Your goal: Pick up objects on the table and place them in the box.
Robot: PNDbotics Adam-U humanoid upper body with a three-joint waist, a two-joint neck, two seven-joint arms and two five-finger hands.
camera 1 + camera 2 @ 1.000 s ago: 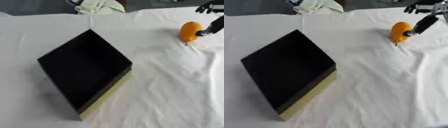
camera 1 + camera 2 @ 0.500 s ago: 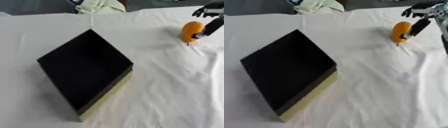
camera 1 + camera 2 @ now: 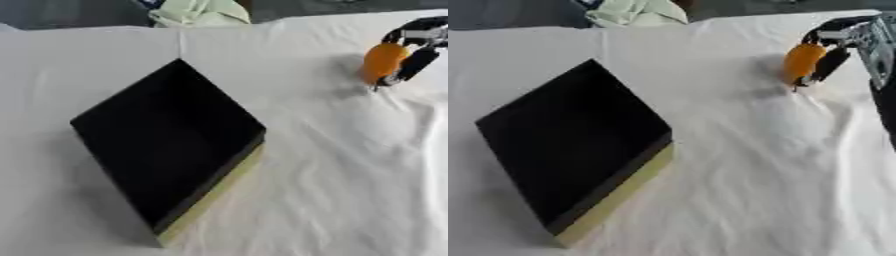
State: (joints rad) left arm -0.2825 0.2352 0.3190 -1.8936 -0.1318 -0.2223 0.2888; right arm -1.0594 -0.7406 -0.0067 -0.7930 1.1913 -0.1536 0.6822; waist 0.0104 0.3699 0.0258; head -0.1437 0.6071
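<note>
Your right hand [image 3: 833, 47] had its fingers curled around the orange object [image 3: 801, 61] at the far right of the white cloth [image 3: 332, 175]: the pick-up step. Next you needed to lift and carry it left to the black box [image 3: 166, 145].
</note>
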